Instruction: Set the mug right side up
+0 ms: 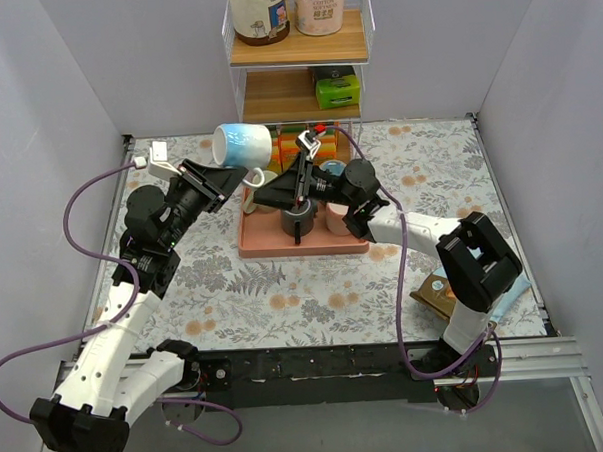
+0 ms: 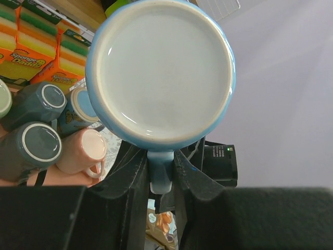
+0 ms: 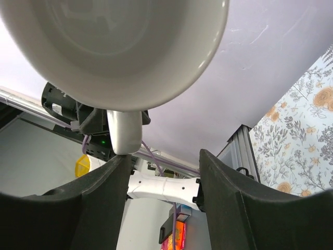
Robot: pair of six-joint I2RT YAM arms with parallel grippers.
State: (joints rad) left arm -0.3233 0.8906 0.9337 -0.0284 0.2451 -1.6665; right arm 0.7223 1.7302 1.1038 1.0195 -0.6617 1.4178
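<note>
Clamping the handle of the blue mug (image 2: pixel 161 73), left tool (image 2: pixel 161 169) hovers; right tool (image 3: pixel 164 164) gapes.

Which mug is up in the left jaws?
The light blue mug, pinched by its handle in the left gripper; the dark grey mugs and pink mug sit bottom-up on the tray.

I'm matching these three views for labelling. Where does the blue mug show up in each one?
Top external: blue mug upper centre-left, held tipped sideways.
Left wrist: its base fills the top centre, handle in the left gripper.
Right wrist: pale inside across the top, handle hanging down; probably the same mug.
Shared landmark: floral tablecloth.
</note>
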